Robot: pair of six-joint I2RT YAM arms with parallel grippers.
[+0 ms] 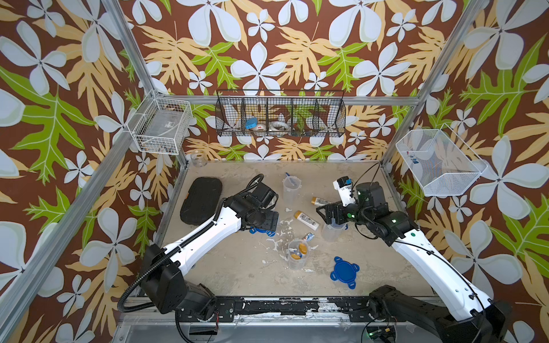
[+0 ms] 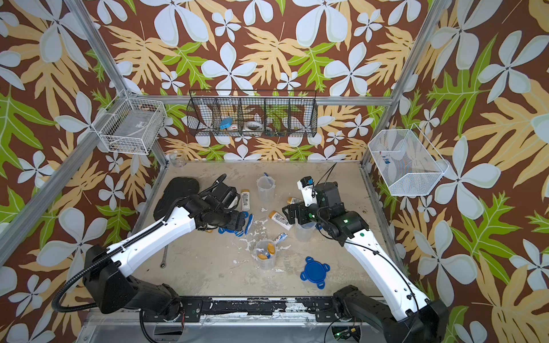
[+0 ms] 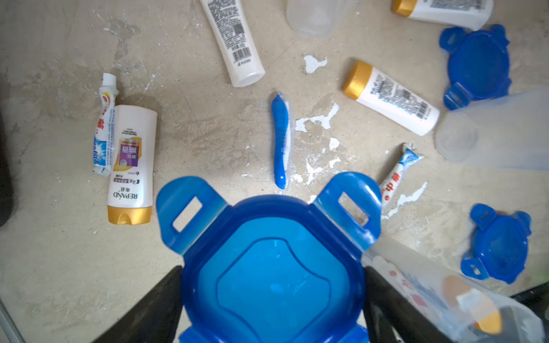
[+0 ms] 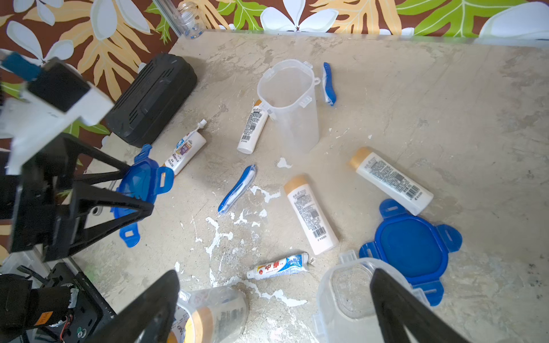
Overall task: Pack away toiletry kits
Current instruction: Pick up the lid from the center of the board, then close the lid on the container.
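Blue translucent four-tab lid (image 3: 269,234) clamped between black fingers (image 3: 154,311) of left gripper (image 3: 273,271), right gripper (image 4: 276,272) fingers spread wide over clear plastic cup (image 4: 341,292)

Clear cups (image 1: 291,190) upright, lidless — one holding gold-capped bottles (image 1: 302,248), one blue lid (image 3: 273,267) gripped, spare lid (image 1: 344,271), tubes (image 4: 279,265), toothbrushes (image 4: 237,189) lying flat.

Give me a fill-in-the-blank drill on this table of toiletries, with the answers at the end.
1. The left hand grips a ___ lid.
2. The front cup holds a gold-capped ___.
3. The right hand is ___, holding nothing.
4. Beside the back cup lies a blue-white ___.

Missing words: blue; bottle; open; toothbrush.
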